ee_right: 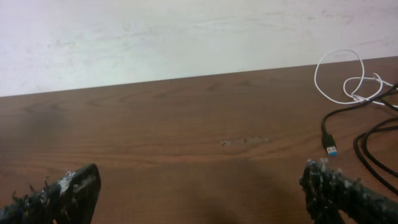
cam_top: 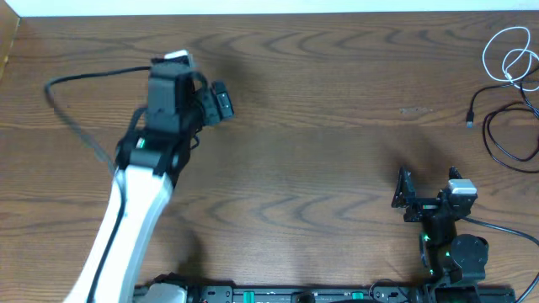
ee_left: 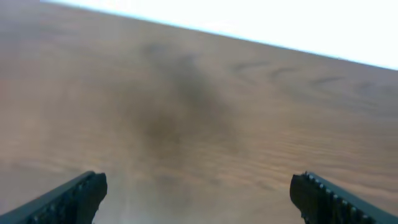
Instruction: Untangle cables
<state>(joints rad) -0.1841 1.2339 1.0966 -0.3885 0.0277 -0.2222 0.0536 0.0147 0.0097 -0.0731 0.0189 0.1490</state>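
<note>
Overhead view: cables bunched at the far right corner, wide bare table [cam_top: 320,126] between them and both arms.
White cable [cam_top: 509,52] lies in loose overlapping loops near the far edge; black cable [cam_top: 471,118] curves just nearer, meeting the white loops and running off the picture's right side; its plug points back toward the robot's side, cord leading away and then right; left gripper [ee_left: 199,202] hangs over the left half, jaws spread wide; right gripper [ee_right: 199,193] low near the front edge, jaws spread, both empty.

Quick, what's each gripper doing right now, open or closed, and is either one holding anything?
Left gripper: open, holding nothing.
Right gripper: open, holding nothing.
</note>
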